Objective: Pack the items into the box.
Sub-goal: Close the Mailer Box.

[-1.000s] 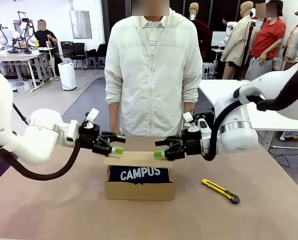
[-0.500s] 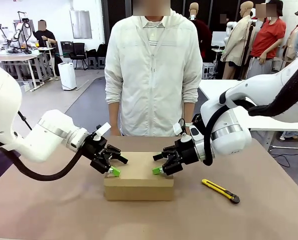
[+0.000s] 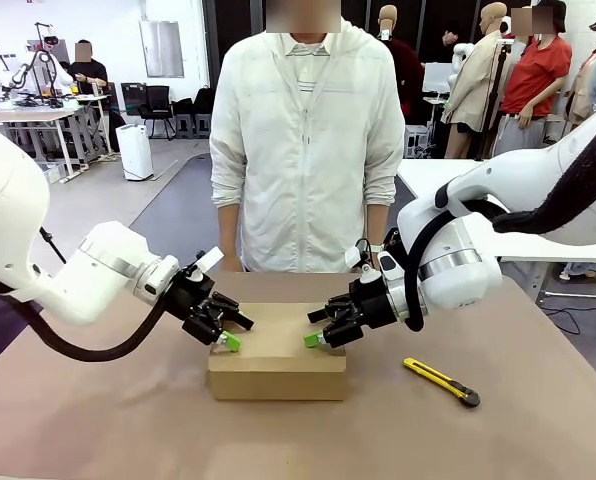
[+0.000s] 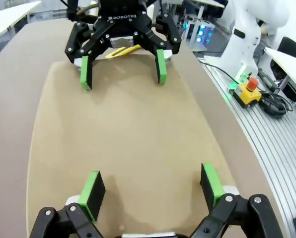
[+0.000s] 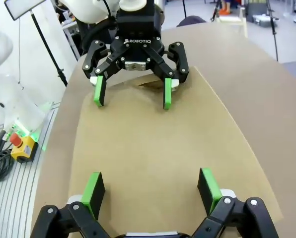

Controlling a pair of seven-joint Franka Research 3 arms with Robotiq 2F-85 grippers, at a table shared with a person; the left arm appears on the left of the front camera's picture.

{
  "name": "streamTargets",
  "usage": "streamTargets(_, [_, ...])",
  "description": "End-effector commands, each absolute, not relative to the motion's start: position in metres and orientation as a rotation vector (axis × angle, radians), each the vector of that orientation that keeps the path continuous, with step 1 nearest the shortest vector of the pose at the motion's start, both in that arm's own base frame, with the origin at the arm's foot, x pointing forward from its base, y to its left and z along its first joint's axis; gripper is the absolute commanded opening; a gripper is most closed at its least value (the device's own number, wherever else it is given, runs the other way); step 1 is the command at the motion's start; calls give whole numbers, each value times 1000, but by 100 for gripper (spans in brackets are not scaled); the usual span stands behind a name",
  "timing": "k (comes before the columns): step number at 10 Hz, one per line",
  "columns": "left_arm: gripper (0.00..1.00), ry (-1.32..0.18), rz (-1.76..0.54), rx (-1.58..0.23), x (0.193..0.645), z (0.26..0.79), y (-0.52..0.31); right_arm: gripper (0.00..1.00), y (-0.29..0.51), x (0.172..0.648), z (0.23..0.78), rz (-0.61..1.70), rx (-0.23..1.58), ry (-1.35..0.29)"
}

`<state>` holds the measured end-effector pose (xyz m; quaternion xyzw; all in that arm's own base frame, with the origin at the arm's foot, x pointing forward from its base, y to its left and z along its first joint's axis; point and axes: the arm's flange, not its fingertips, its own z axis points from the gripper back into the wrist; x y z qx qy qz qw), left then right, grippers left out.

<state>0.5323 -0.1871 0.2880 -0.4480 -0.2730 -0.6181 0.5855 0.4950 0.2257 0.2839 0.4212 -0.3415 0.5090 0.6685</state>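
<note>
Beyond the tools, a black office chair [image 3: 153, 108] sits before a plain white wall [image 3: 183, 60] over grey flooring [image 3: 168, 200].

We can't see inside the box [image 3: 278, 385] (lid down); the person's [image 3: 306, 150] head is cut off.

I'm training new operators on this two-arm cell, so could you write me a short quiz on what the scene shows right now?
1. Multiple choice: how does the flap of the box stand? A) upright, B) folded over the top, C) hanging down at the front.
2. True or false: the left gripper is shut.
3. Fill in the blank: the yellow-and-black utility knife lies on the table, on the robot's ____ side of the box.

Key: 1. B; 2. False, its fingers stand apart; 3. right.
</note>
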Motion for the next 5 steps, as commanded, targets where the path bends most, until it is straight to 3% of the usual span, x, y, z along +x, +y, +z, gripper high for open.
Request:
streamTargets(1, [100, -735, -1416, -1090, 536, 300, -177, 100, 214, 503, 289, 1170, 972, -783])
streamTargets(3, [100, -892, -1377, -1044, 528, 335, -158, 100, 197, 519, 324, 1052, 1081, -820])
streamTargets(5, [100, -937, -1233, -1071, 520, 364, -136, 100, 170, 530, 351, 822, 1247, -695])
